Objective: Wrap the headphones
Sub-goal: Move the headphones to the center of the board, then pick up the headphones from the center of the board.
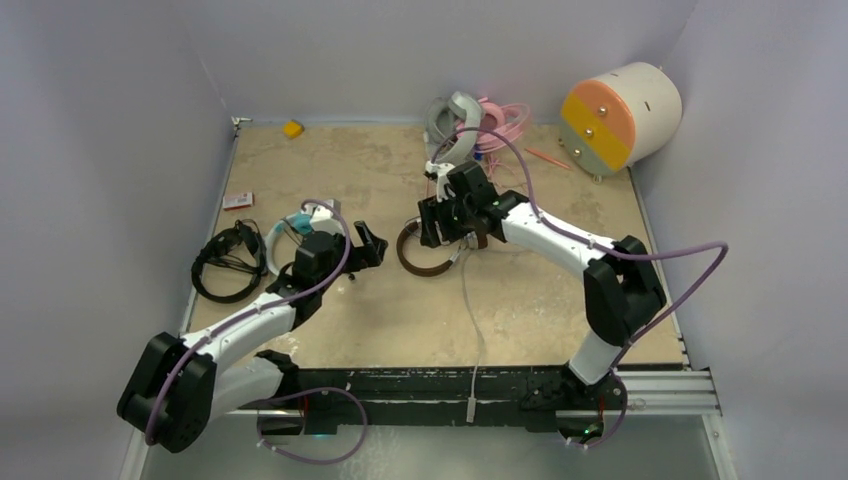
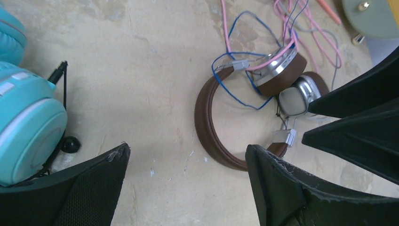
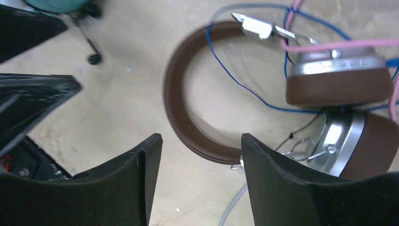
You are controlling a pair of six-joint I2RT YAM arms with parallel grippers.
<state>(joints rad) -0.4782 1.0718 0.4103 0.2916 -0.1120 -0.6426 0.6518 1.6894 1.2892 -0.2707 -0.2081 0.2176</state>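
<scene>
A: Near the middle of the beige stone-patterned table (image 1: 560, 300), what lies there?
B: Brown-and-silver over-ear headphones (image 1: 425, 262), flat, with a thin blue cable (image 2: 235, 96) looped across them.
A: Right gripper (image 3: 202, 141)?
B: Jaws wide apart over the band, gripping nothing.
A: Left gripper (image 2: 187, 149)?
B: Likewise spread, empty, beside teal-and-white headphones (image 1: 297, 222) toward the left edge.

Bare tabletop (image 2: 141, 94) between teal headphones (image 2: 26, 127) and brown headphones (image 2: 207, 122); pink and blue cables (image 3: 329, 45), seemingly tangled, across the latter
</scene>
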